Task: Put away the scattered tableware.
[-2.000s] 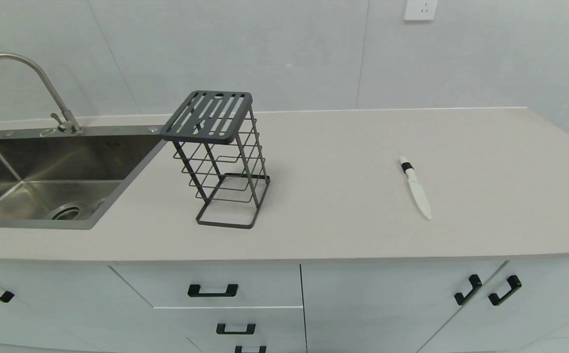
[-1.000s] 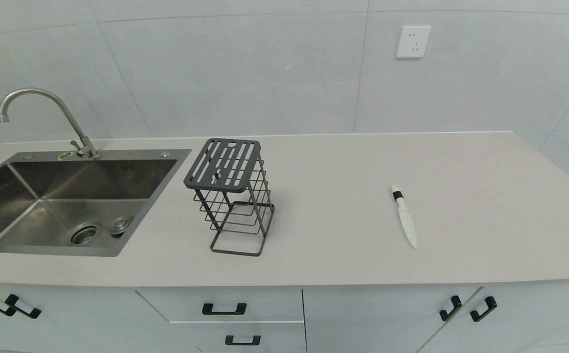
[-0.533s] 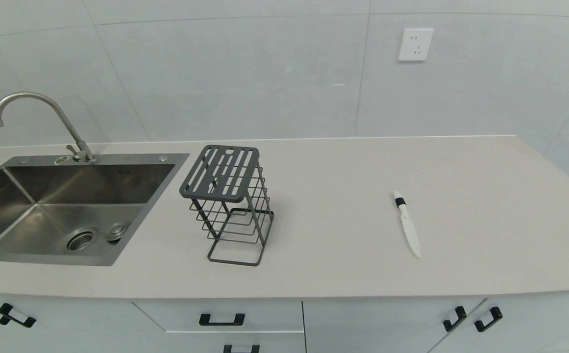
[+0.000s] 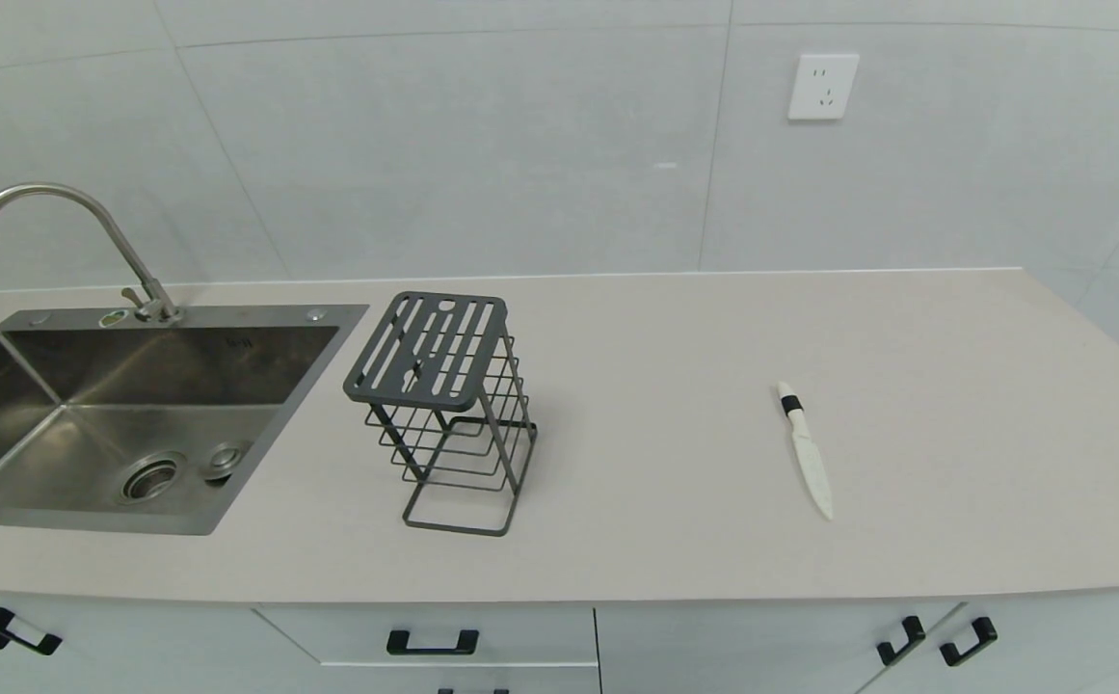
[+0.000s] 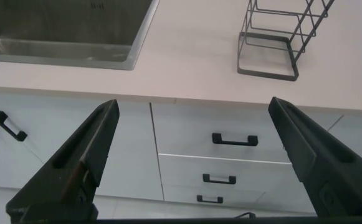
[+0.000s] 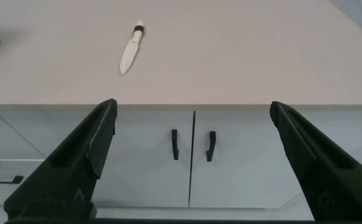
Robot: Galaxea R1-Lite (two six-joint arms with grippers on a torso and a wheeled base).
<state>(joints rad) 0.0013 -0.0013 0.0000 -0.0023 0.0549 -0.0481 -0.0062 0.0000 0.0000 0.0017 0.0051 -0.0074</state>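
Pale grey wall tiles, with a white socket (image 4: 822, 86) high on the right, rise behind a long beige counter (image 4: 675, 366). Set into the counter's left end is a steel sink (image 4: 87, 520), and a curved faucet (image 4: 87, 217) stands at its back rim. Near the middle of the counter, close to the sink's right rim but apart from it, stands a dark wire rack (image 4: 427, 347) with a slotted top plate that slopes down toward the front edge.

Toward the right end, well apart from the rack, a white knife (image 4: 805, 453) with a black band lies flat. Its tip points at the front edge and its handle end at the back wall, and it lies nearer the front edge than the back.

Below the front edge are white drawers with a black handle (image 4: 432, 642) and cabinet doors with paired handles (image 4: 906, 639).

Out in front of the cabinets, the left gripper (image 5: 193, 162) faces the drawers under the rack, its dark fingers (image 5: 81, 162) spread wide with nothing between them. Likewise, the right gripper (image 6: 193, 162) faces the doors beneath the knife, fingers (image 6: 318, 162) set wide apart and holding nothing.
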